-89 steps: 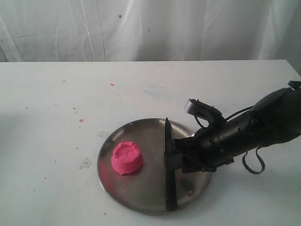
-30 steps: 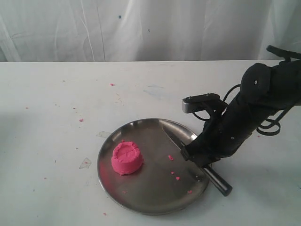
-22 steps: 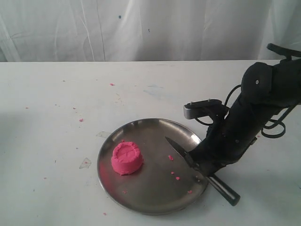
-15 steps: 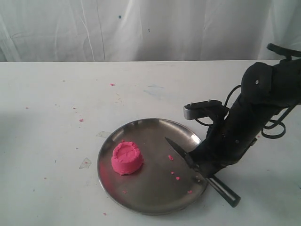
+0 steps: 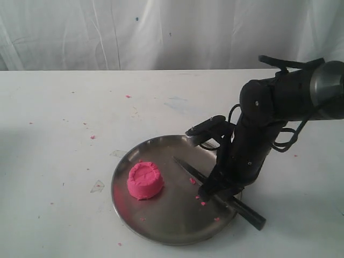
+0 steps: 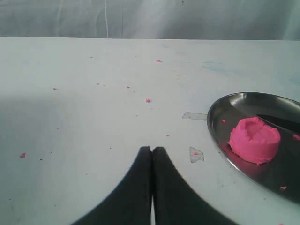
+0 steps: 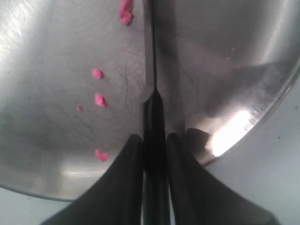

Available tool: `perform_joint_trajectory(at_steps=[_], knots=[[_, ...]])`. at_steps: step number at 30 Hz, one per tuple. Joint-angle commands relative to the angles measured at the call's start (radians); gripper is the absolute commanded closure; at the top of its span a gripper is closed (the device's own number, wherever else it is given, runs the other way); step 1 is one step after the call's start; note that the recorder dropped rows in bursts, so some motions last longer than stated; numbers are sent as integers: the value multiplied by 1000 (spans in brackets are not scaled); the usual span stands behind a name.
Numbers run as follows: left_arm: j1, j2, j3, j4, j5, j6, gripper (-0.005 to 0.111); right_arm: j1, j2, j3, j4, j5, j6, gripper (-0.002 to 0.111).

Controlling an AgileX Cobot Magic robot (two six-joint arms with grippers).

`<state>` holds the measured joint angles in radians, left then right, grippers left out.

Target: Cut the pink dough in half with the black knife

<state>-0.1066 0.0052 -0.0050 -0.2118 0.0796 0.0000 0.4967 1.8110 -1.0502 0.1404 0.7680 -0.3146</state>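
Over plate, right tool grips black knife; left tool wrist-view only.

A white desk is seen, dotted with small pink crumbs. A round steel plate is set on it toward the near middle. Two clear scraps are laid flat just beside the plate's left rim.
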Motion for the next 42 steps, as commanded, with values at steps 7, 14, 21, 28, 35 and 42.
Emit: perform_joint_trajectory(at_steps=[7,14,21,28,35,42], knots=[[-4,-5,5,-4,1,0,107,31,59,-22,-40,47,4,82],[-4,-5,5,-4,1,0,107,31,66,-22,-55,56,16,85],[-4,-5,5,-4,1,0,107,31,54,-36,-57,64,35,108],[-4,-5,5,-4,1,0,107,31,-61,-58,-140,104,97,108],[-4,-5,5,-4,1,0,107,171,-181,-90,-303,239,189,108],[-4,-5,5,-4,1,0,107,271,-181,-104,-363,242,246,108]])
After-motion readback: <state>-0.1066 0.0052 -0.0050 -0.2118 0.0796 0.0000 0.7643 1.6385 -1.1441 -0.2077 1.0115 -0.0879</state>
